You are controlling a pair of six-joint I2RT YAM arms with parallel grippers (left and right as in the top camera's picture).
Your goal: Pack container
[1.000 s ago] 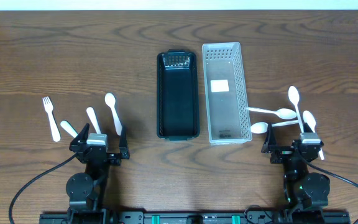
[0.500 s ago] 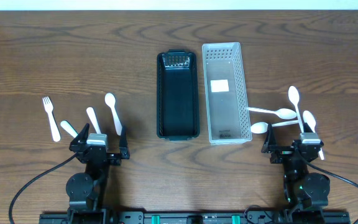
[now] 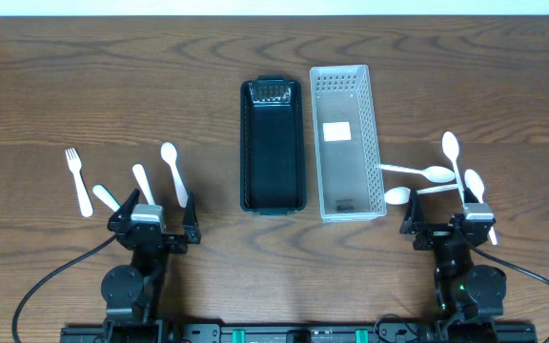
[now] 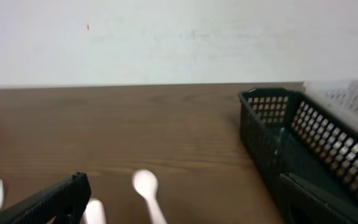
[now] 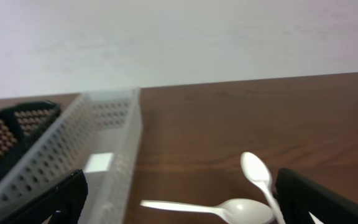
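Observation:
A black basket (image 3: 273,145) and a white basket (image 3: 345,141) stand side by side at the table's middle. White plastic cutlery lies on both sides: a fork (image 3: 77,179) and spoons (image 3: 172,173) on the left, several spoons (image 3: 433,173) on the right. My left gripper (image 3: 152,227) is open and empty near the front edge, just in front of the left cutlery; a spoon (image 4: 146,188) shows between its fingers. My right gripper (image 3: 450,227) is open and empty, with spoons (image 5: 229,208) ahead of it.
Both baskets hold no cutlery; the white one has a white label (image 3: 336,131) on its floor. The black basket (image 4: 291,143) sits right of my left gripper, the white basket (image 5: 98,162) left of my right gripper. A white wall stands behind the table.

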